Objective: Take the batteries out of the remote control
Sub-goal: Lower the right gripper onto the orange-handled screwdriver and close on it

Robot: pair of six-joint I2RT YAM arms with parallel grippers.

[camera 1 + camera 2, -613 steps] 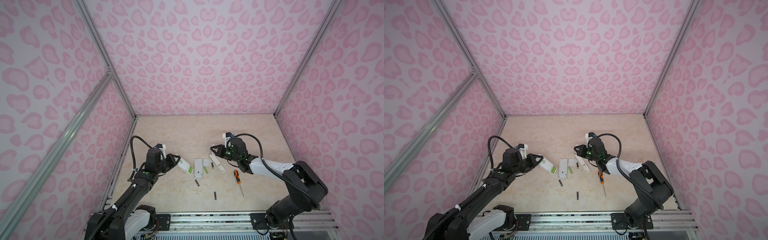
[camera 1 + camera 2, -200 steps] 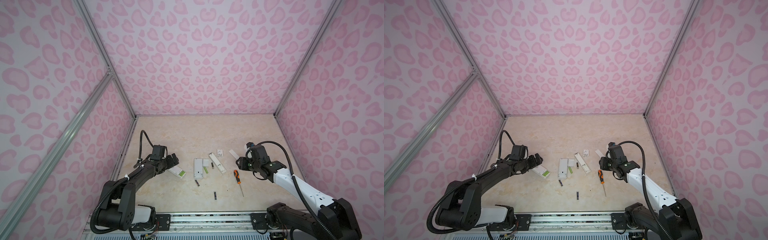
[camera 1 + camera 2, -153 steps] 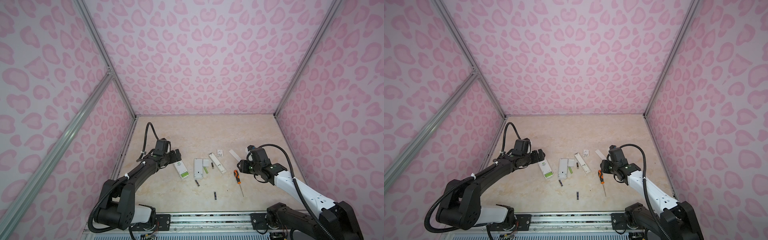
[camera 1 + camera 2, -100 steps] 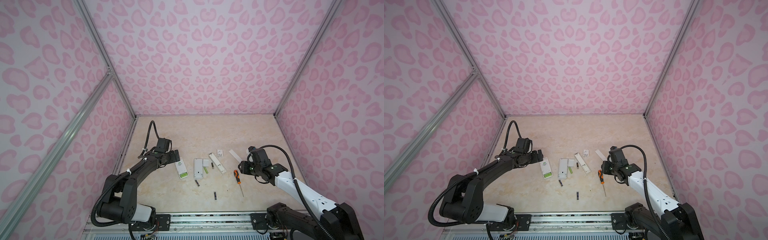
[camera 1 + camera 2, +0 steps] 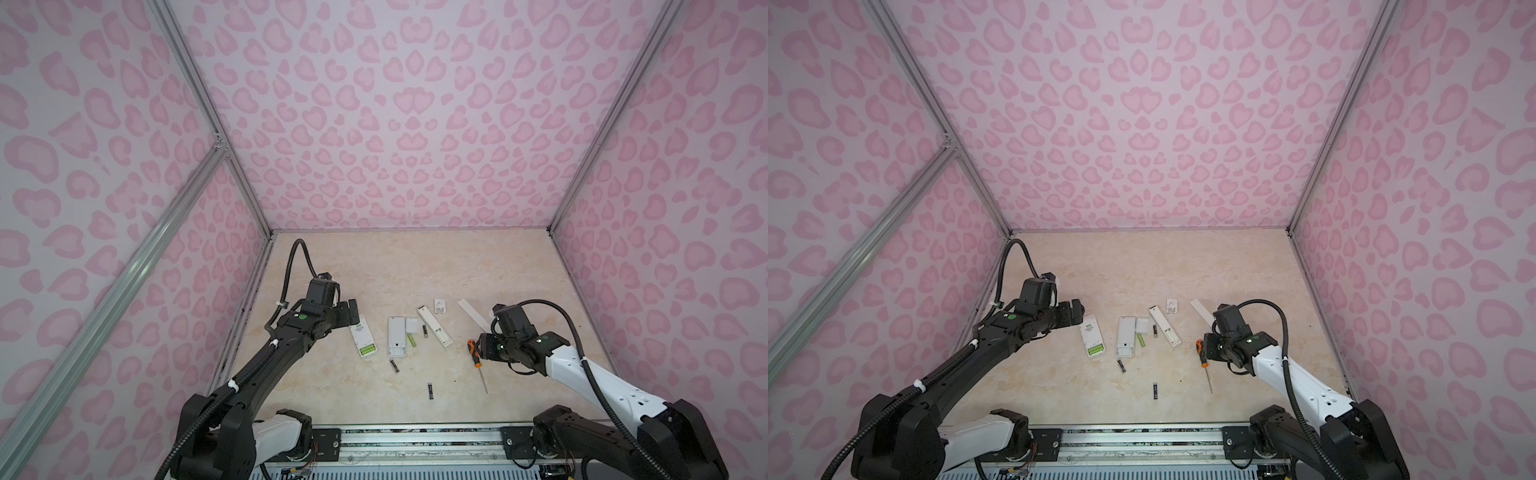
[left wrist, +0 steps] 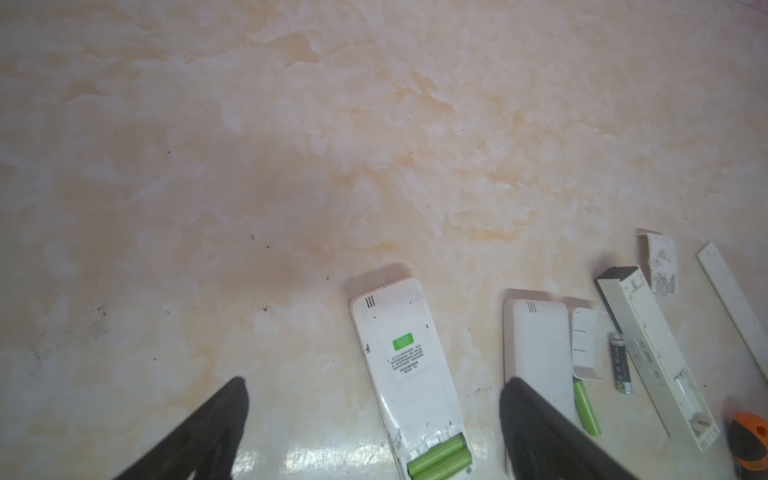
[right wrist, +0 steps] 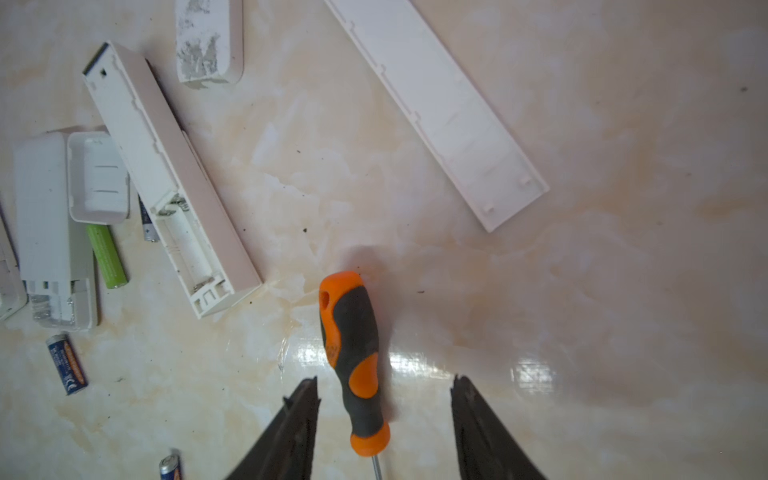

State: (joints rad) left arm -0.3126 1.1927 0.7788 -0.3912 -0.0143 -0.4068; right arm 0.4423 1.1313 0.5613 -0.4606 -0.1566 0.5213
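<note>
A white remote control (image 6: 405, 365) lies back up, its cover off, with two lime green batteries (image 6: 438, 457) in its bay. My left gripper (image 6: 374, 384) stands open wide, hovering over this remote's far end (image 5: 363, 334) without touching it. Two more opened white remotes (image 5: 396, 336) (image 5: 434, 326) lie in the middle, bays empty. Among them and nearer the front lie several loose batteries: a green one (image 7: 107, 255) and black ones (image 5: 394, 365) (image 5: 430, 390). My right gripper (image 7: 384, 382) is open, its fingers either side of the screwdriver (image 7: 353, 353) handle and apart from it.
A long white cover strip (image 7: 436, 108) lies behind the right gripper. Two small battery covers (image 5: 439, 305) (image 7: 97, 176) lie by the remotes. Pink patterned walls (image 5: 665, 249) close in the left, right and back; a metal rail (image 5: 415, 436) runs along the front.
The left remote has turned from slanted to nearly lengthwise, and my left gripper is still at its far end. My right gripper has crept closer to the screwdriver handle.
</note>
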